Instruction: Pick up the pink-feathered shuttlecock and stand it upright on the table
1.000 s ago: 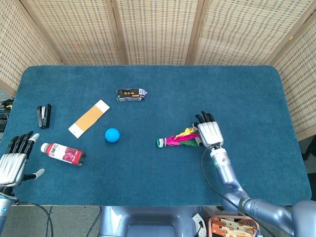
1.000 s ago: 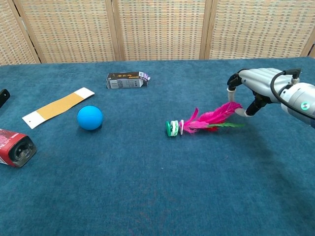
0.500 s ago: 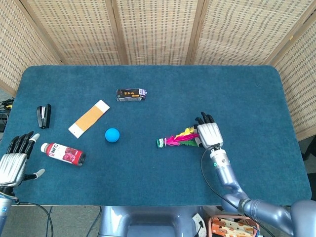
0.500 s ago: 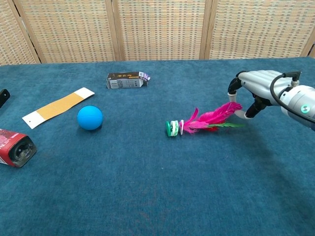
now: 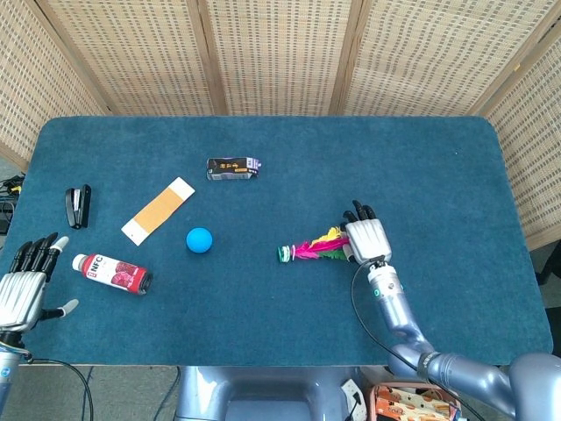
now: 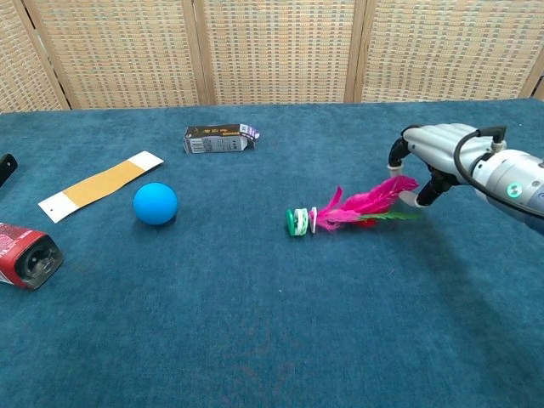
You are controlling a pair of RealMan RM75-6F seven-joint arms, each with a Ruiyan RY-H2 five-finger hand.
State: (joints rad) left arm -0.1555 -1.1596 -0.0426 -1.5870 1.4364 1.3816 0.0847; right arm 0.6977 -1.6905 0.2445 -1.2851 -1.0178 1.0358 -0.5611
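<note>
Red bottle (image 5: 114, 274) lies on its side near left, contents unseen. Pink-feathered shuttlecock (image 6: 344, 212) lies flat, feather tips under the right hand (image 6: 435, 153), whose fingers curl apart, gripping nothing. Left hand (image 5: 23, 285) spread, holding nothing.

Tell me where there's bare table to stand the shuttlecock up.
Bare cloth lies in front of the shuttlecock, toward the near table edge, and behind the right hand. The left side is crowded: blue ball, bottle, strip.

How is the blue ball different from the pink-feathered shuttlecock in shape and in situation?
The small blue ball is round and one colour; the pink-feathered shuttlecock is long, with a green and white base and mixed feathers. The ball lies alone, while the right hand is curled at the shuttlecock's feather tips. Both rest on the blue table.
</note>
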